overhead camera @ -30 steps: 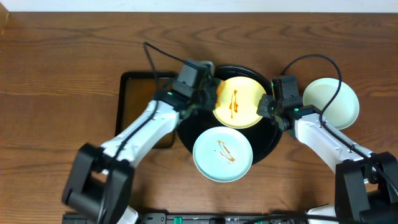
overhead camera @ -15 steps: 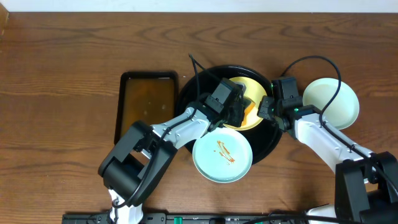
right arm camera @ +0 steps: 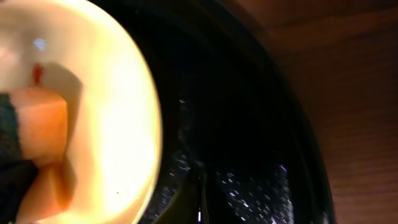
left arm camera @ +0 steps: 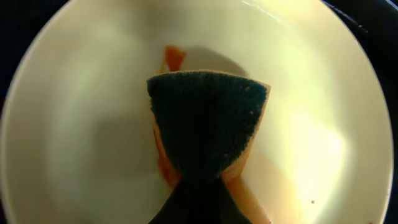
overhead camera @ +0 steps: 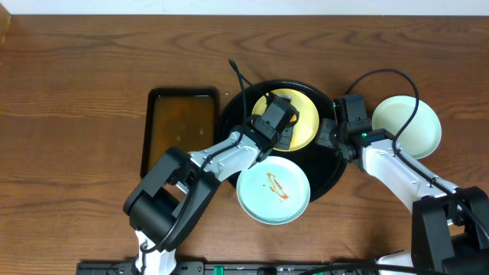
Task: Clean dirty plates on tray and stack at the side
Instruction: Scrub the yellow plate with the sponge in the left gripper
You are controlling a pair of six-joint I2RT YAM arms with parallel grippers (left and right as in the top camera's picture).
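overhead even, sharp | wrist views blurred, dim | tray (right arm camera: pixel 236 180) glints

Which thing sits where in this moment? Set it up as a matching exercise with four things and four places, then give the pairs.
Things:
1. yellow plate
2. smeared mint plate
3. plain mint plate
4. rectangular tray

Places:
A. on the bare table, right of the black tray
B. left of the black tray
C. on the black tray, under the sponge
D. at the black tray's near edge

Pairs: 1-C, 2-D, 3-A, 4-B
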